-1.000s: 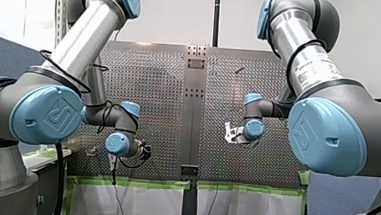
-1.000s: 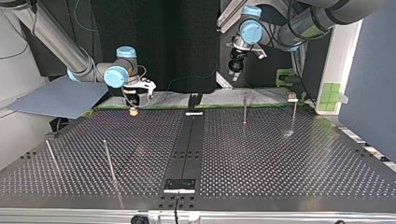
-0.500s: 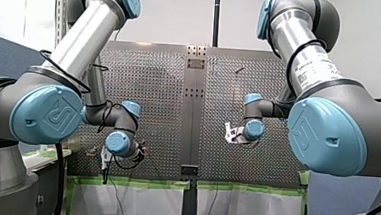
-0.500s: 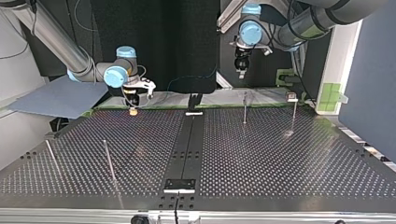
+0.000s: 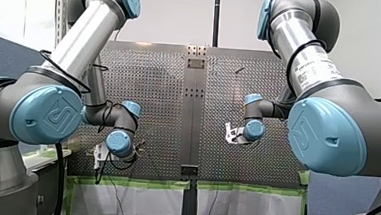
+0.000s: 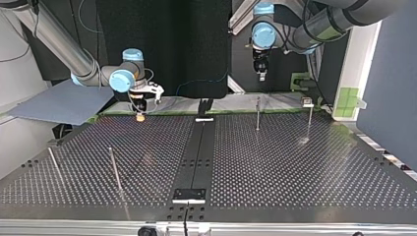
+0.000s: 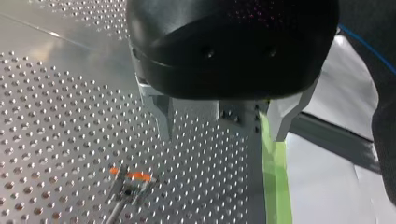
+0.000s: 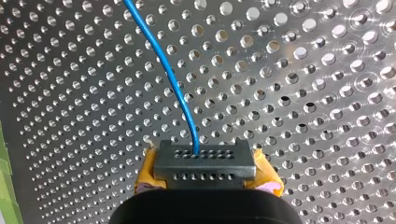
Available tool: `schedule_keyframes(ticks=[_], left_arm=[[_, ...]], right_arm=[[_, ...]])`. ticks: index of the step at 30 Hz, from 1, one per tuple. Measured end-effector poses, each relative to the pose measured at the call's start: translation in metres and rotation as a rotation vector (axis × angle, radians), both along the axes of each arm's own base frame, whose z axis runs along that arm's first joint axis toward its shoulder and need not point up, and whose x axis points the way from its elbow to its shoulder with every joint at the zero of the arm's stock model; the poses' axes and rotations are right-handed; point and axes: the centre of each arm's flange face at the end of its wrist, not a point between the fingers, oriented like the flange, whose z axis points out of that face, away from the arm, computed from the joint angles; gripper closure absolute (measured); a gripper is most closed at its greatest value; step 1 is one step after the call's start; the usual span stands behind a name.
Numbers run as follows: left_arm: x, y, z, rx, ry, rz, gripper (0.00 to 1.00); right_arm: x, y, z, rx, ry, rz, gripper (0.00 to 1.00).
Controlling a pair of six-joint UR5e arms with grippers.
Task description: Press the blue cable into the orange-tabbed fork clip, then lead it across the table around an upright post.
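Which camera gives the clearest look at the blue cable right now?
Right wrist view: the blue cable runs close up from my right end effector. Top and left wrist views show thin slivers; front view, none.

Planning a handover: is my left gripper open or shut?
Open. In the left wrist view, the left gripper has its two metal fingers standing well apart, with nothing held between them.

front: behind, facing table [image 5: 155,85] | top: opposite, high — same table | wrists: close above it, left perhaps near edge
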Motion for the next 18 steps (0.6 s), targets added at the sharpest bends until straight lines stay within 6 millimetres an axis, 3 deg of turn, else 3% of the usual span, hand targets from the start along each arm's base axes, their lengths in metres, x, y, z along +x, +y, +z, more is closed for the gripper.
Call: schedule_keyframes(ticks=[18], left_arm=[[0.001, 0.011, 0.002, 0.044, -0.017, 0.088, 0.0]], right_arm=[[0.002, 0.0, 0.001, -0.004, 0.011, 0.008, 1.0]])
